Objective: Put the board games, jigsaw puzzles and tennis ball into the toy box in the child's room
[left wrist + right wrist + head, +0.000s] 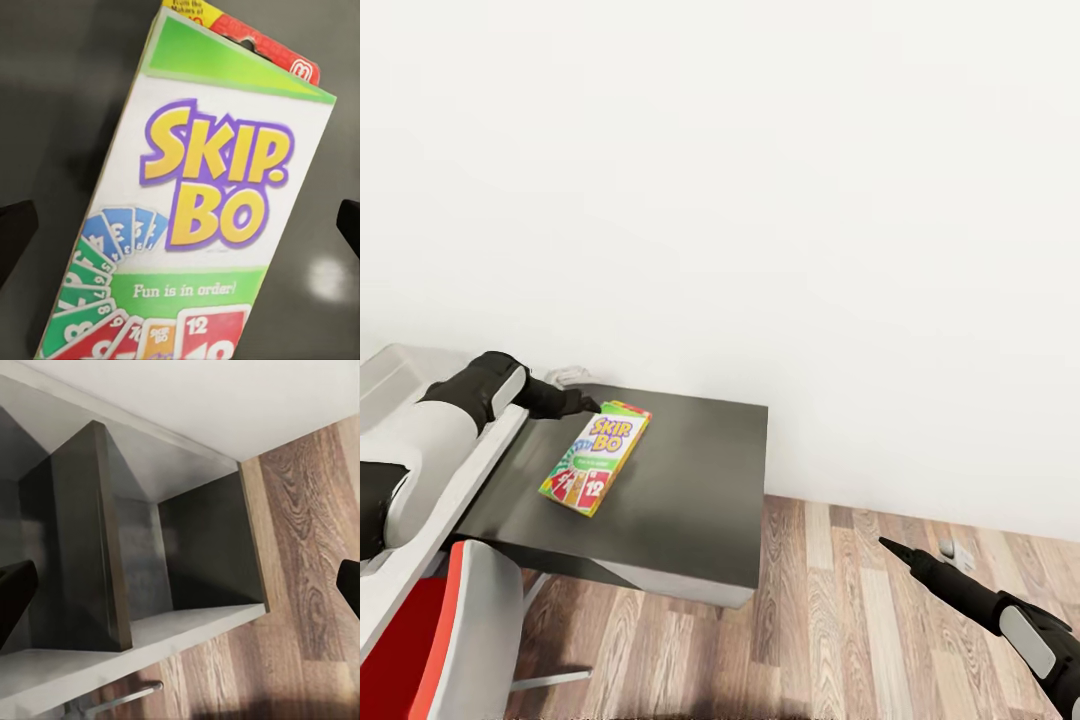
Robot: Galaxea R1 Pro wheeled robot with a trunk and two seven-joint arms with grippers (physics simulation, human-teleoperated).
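My left pincer (592, 405) hung just at the far end of the board game (596, 459), its tips spread wide; in my left wrist view the two dark fingers (15, 236) stood off to either side of the box with the cover between them, touching nothing. I judged I had set them that far apart because the box lay flat and had to be straddled across its narrow width before I could close on it. The game was a thin cardboard carton, glossy, white and green with a fan of coloured cards and a red flap at one end, resting askew on the lower dark grey part of the table (690, 470), a smooth matte slab. My right pincer (883, 543) was held low over the wooden plank floor (830, 620), well apart from the table, its fingers parted and empty, probably kept clear of the work. A red and white chair (460, 630) stood just beside the table.
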